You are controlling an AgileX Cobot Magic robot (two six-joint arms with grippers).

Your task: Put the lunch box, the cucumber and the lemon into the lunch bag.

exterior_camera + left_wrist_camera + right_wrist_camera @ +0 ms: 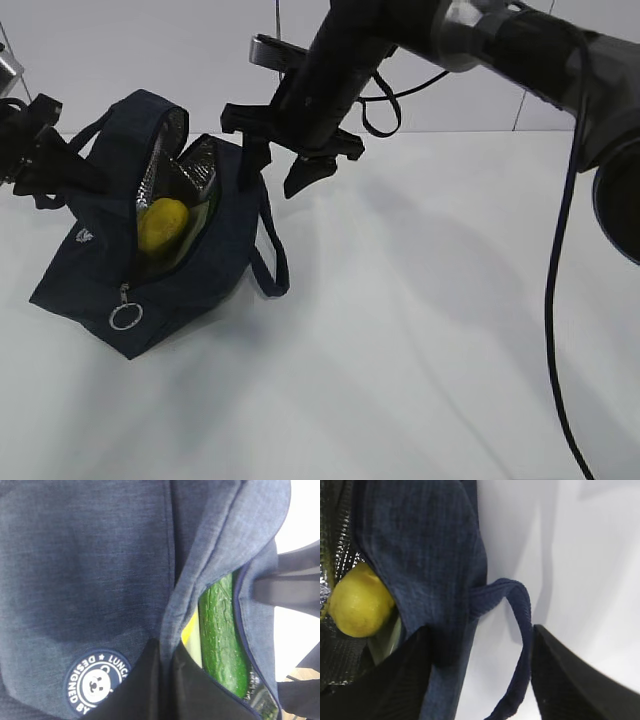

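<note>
Finishing cleanly means lifting the right hand (285, 160) straight up from the lunch bag (215, 260), since its spread, empty jaws hang just above the bag's rim at about two o'clock from the opening, with one loop handle (517, 630) running between them in the wrist view; snagging that strap would tip the bag. Inside, the lemon (162, 225) sits on top, the cucumber (222, 635) lies along the wall, and a pale green edge beneath is probably the lunch box. Farther off, at nine o'clock, the left hand (35, 150) is pinched tight on the bag's fabric, propping it open. Beyond lies bare white tabletop (430, 330).
</note>
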